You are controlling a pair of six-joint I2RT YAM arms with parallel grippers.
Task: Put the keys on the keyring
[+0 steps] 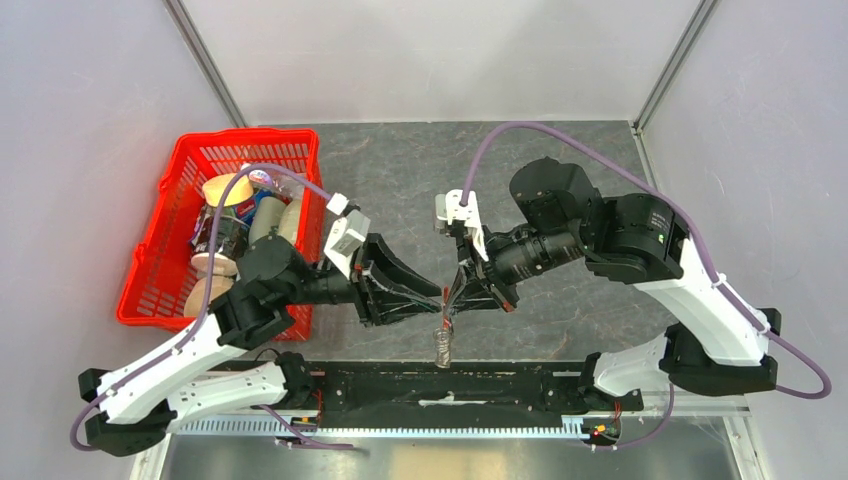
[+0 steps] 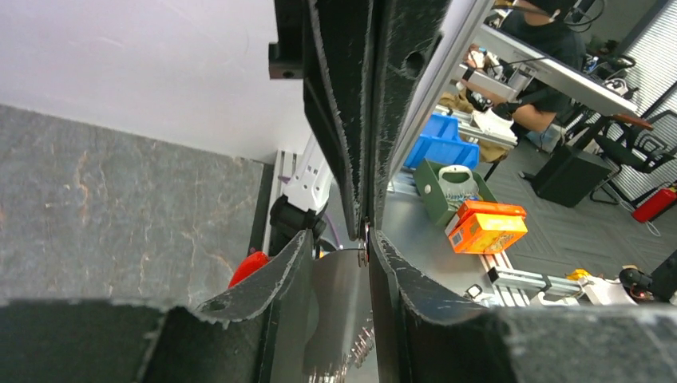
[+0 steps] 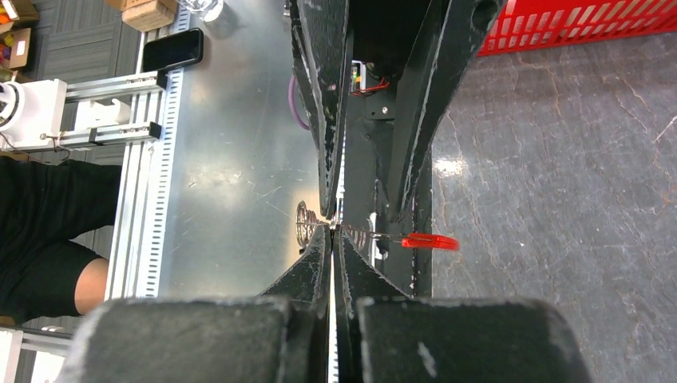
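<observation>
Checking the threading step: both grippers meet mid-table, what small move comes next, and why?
Probably ease the right gripper forward with the left gripper held steady: the right fingers are pinched shut at the keyring, which sits between the left fingers. I cannot see the key.

The left arm (image 1: 170, 360) and right arm (image 1: 700, 300) are white shells over black joints, each trailing a purple cable (image 1: 540, 126). The left gripper (image 1: 437, 298) and right gripper (image 1: 452, 297) have black, rough-edged wedge fingers.

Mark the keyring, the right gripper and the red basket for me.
keyring (image 3: 431, 241), right wrist view, on its red strip.
right gripper (image 3: 331, 230), right wrist view, between its closed fingertips.
red basket (image 1: 155, 250), top external view, on its left wall.
</observation>
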